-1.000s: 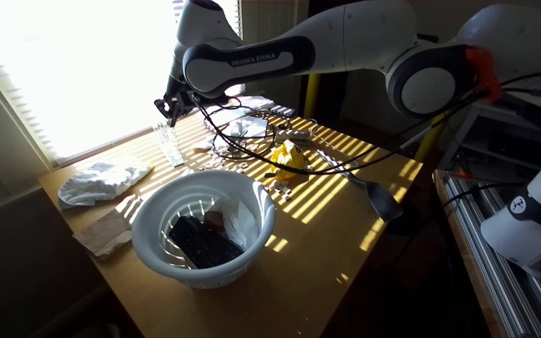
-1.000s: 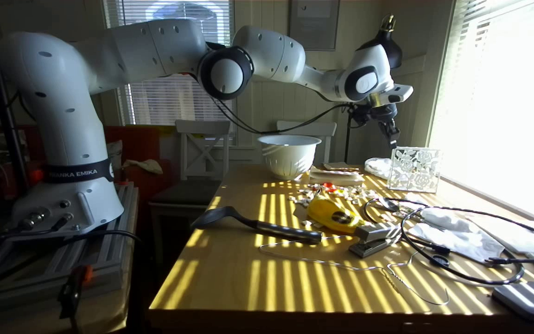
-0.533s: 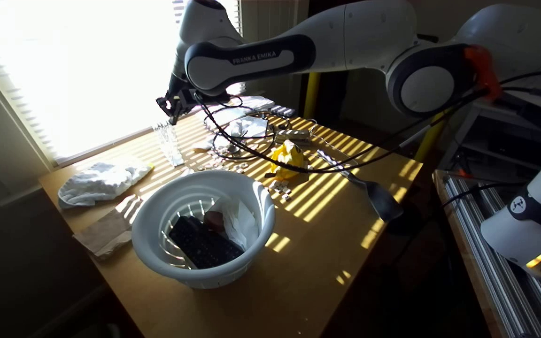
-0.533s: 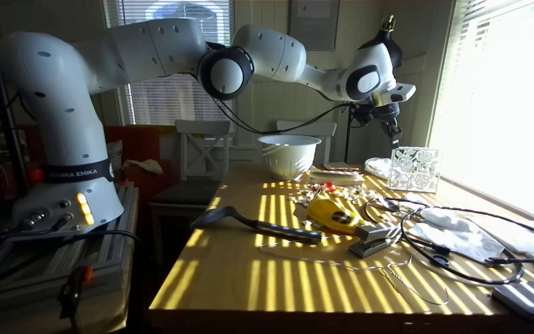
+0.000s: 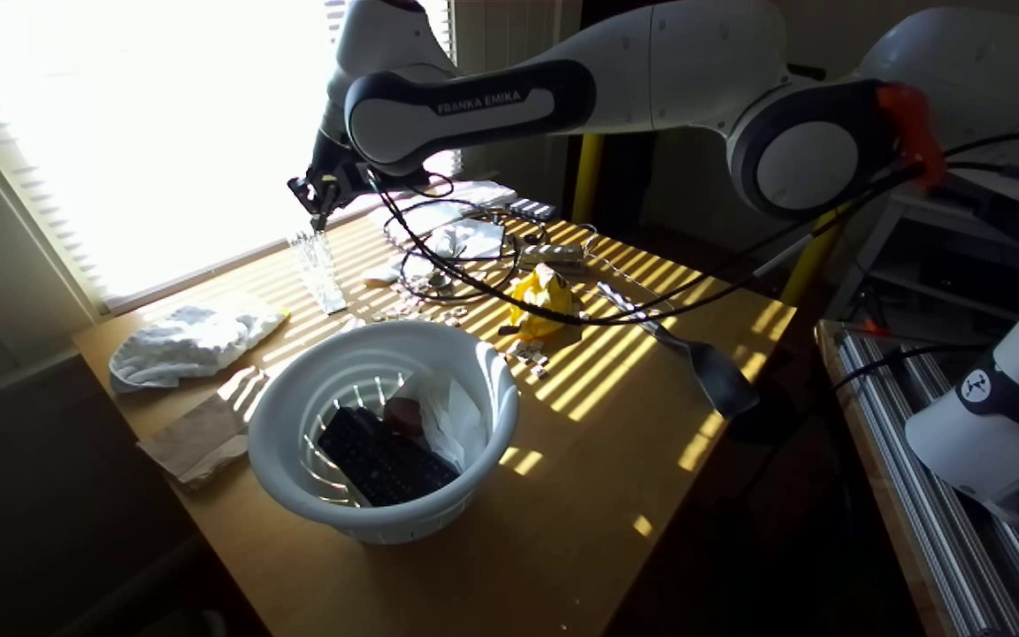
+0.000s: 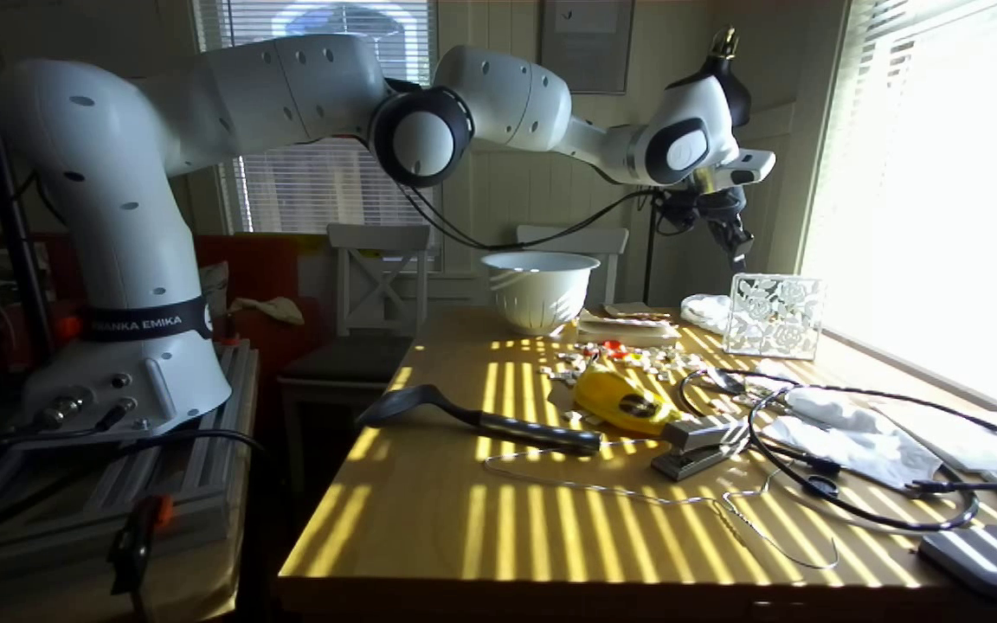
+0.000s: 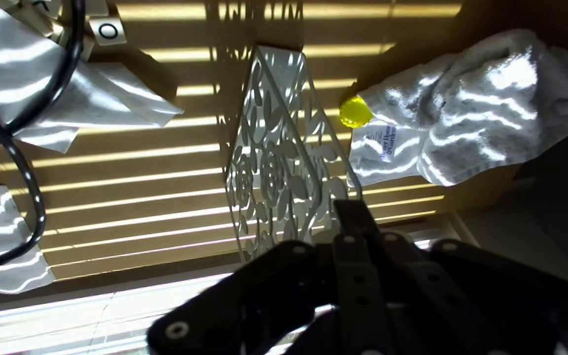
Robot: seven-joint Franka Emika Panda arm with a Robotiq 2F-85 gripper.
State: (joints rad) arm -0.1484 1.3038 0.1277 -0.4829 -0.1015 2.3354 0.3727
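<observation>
1. The gripper (image 7: pixel 356 217) is clenched, its 2 fingers together and angled downward.
2. The white lattice holder (image 6: pixel 773 316) stands upright on the worktop (image 6: pixel 429 536), near the window-side edge. It sits just below the hand: the fingertips hang close over 1 upper corner of it in both exterior views. Whether they touch its rim I cannot tell.
3. A crumpled white cloth (image 7: pixel 481 108) lies near the holder, by a window-side corner of the worktop; a round yellow cap (image 7: pixel 355 112) shows at the cloth's end facing the holder.
4. On the holder's opposite side, a black cable (image 7: pixel 72 49) crosses a pale crumpled sheet (image 7: pixel 116 98), beside a letter tile (image 7: pixel 108 31) marked O.
5. A pale bowl (image 5: pixel 275 442), near the same end edge as the cloth, contains a black keyboard (image 5: pixel 386 460).
6. A spatula (image 6: pixel 498 424) has its blade at the edge facing the robot's base; a stapler (image 6: pixel 699 433) lies near its handle.
</observation>
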